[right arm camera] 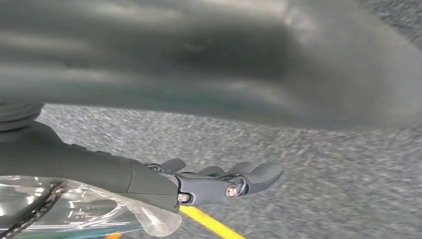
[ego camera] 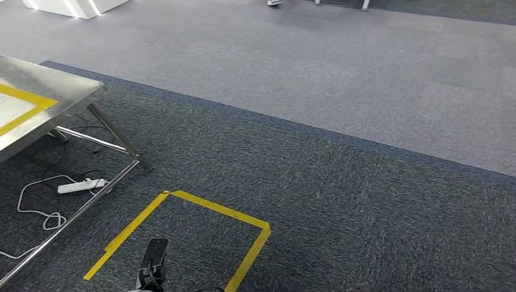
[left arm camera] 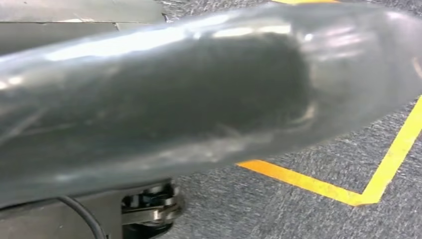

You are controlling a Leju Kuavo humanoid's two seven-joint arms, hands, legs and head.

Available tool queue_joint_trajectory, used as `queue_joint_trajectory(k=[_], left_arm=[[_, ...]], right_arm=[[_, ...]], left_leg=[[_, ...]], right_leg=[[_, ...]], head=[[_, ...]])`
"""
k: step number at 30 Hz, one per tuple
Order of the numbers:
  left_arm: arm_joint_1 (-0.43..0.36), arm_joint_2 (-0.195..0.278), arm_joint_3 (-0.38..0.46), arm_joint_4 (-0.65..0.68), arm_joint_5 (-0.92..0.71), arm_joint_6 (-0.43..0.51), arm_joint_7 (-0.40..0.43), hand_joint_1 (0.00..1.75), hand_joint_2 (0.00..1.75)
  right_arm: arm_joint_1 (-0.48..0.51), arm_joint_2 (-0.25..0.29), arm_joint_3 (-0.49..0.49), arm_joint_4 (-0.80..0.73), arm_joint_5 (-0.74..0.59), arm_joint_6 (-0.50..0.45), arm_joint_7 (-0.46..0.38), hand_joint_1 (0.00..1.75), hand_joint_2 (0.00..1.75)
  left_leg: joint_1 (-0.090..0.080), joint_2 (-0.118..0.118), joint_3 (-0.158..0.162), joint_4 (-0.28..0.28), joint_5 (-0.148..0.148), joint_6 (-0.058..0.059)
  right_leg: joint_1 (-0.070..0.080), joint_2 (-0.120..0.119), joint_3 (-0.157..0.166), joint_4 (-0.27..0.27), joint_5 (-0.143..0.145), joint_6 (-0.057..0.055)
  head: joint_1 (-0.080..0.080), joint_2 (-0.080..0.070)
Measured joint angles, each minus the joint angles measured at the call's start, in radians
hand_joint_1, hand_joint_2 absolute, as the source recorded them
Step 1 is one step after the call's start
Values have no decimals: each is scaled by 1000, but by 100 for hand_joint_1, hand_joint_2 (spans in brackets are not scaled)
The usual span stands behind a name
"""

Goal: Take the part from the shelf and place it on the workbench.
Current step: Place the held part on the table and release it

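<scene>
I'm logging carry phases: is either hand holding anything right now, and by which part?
Right hand: fingers stretched out flat, nothing in them. Left hand: cannot tell, because a blurred grey glossy shape blocks its wrist view.

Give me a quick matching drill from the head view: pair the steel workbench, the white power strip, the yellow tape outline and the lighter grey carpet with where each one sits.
Things:
1. shiny steel workbench with yellow tape on its top
2. white power strip with its white cable
3. yellow tape outline on the dark carpet
4. lighter grey carpet strip

Places:
A. far side, beyond the dark carpet
B. on the floor below the workbench edge
C. near, low in the middle
D. upper left corner

Pairs: 1-D, 2-B, 3-C, 4-A
</scene>
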Motion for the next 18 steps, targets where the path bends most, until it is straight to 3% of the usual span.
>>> queue_joint_trajectory(k=[2,4,5,7,9,11,12,13,14,15,17,18], left_arm=[[-1,4,0,-1,6,0,-1,0,0],[0,9,0,-1,8,2,-1,0,0],[0,10,0,-1,9,2,-1,0,0],[-6,10,0,-1,9,3,-1,0,0],[-13,9,0,-2,10,3,-1,0,0],[-11,8,0,-2,14,3,-1,0,0],[-7,8,0,-2,15,3,1,0,0],[-6,7,-2,-2,6,2,11,0,0],[-8,4,-9,-2,-14,1,29,0,0],[-14,-2,-22,-2,-40,2,53,0,0],[-38,-20,-60,-2,-83,6,96,0,0],[-52,-29,-79,-2,-91,8,106,0,0]], right_arm=[[0,0,3,1,0,1,0,0,0],[-5,0,5,4,0,4,0,0,0],[-6,0,5,5,1,6,0,0,0],[-5,0,6,6,1,8,0,0,0],[-3,-1,6,7,1,8,0,0,0],[-6,-2,8,7,3,9,0,0,0],[-8,-3,9,7,2,9,3,0,0],[-16,-3,10,7,-7,7,17,0,0],[-33,-1,10,7,-28,3,46,0,0],[-66,2,7,7,-52,-3,86,0,0],[-162,12,1,6,-93,-17,165,0,0],[-211,18,0,6,-102,-20,187,0,0]], left_leg=[[0,-35,60,-117,64,14],[0,-70,92,-187,89,22],[-1,-74,93,-192,89,23],[-2,-53,96,-219,89,25],[1,-30,105,-255,89,31],[2,-6,105,-268,92,35],[1,8,102,-267,92,36],[0,21,101,-266,93,35],[0,35,99,-264,93,35],[0,49,96,-260,94,34],[-1,78,90,-251,95,29],[-3,90,86,-246,94,25]], right_leg=[[1,24,-8,7,0,2],[-2,48,-18,11,5,12],[-6,59,-25,12,9,19],[-11,70,-38,12,14,32],[-9,36,-69,50,-12,40],[-7,-11,-127,158,-67,46],[-8,-21,-157,220,-90,50],[-9,-26,-178,262,-98,54],[-10,-29,-183,271,-88,56],[-11,-34,-171,244,-61,58],[-10,-65,-111,120,4,58],[-6,-81,-83,64,24,52]], head=[[2,0],[2,0],[1,0],[-3,0],[3,0],[10,0],[12,0],[12,0],[13,0],[13,0],[15,0],[14,0]])
